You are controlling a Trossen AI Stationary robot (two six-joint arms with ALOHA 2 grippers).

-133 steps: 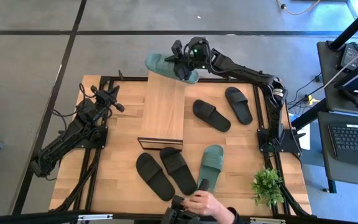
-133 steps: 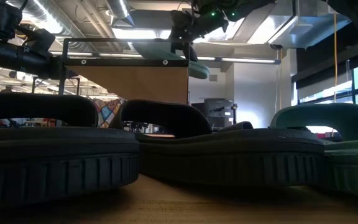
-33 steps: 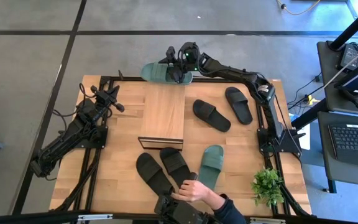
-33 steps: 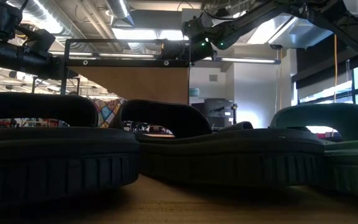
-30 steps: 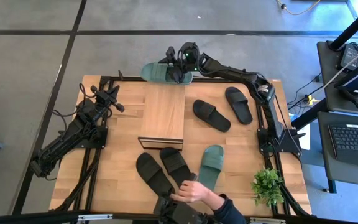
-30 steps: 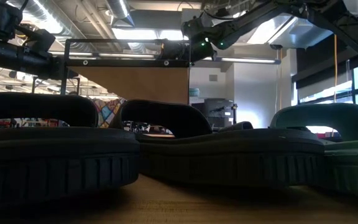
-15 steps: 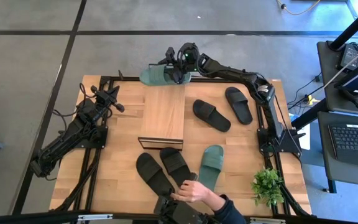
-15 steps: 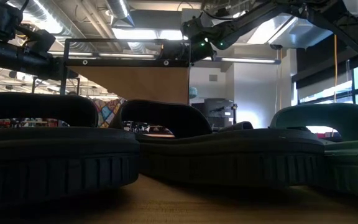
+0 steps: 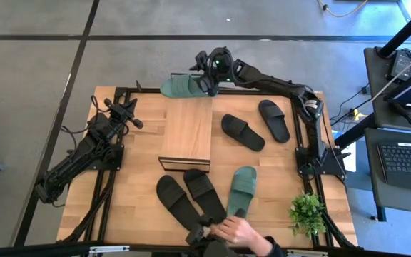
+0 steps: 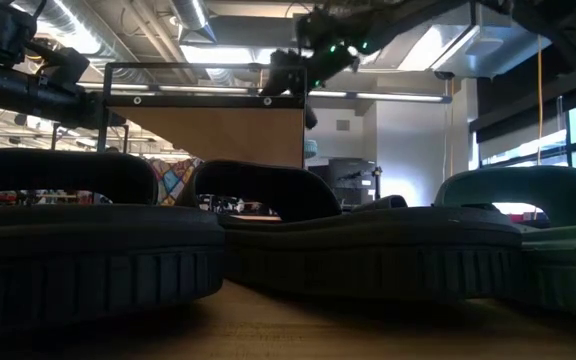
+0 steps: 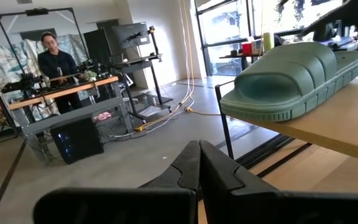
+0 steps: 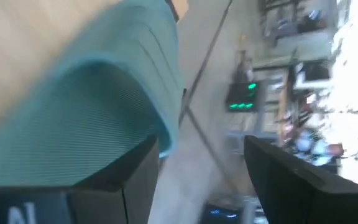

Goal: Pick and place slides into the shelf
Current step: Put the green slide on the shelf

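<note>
Resting at the table's left side, the left gripper [image 9: 129, 113] was clenched, holding nothing. One sage green rubbery slide sandal [image 9: 183, 86] lay on the far end of the low wood-topped shelf [image 9: 186, 130], overhanging it. Just beside it, the right gripper [image 9: 210, 80] stood released, its fingers apart.

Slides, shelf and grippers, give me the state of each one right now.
Green slide: lying on the shelf's far end, overhanging the edge.
Shelf: upright, otherwise bare.
Right gripper: open at the slide's end.
Left gripper: shut, parked beside the shelf.
Second green slide: on the table.
</note>
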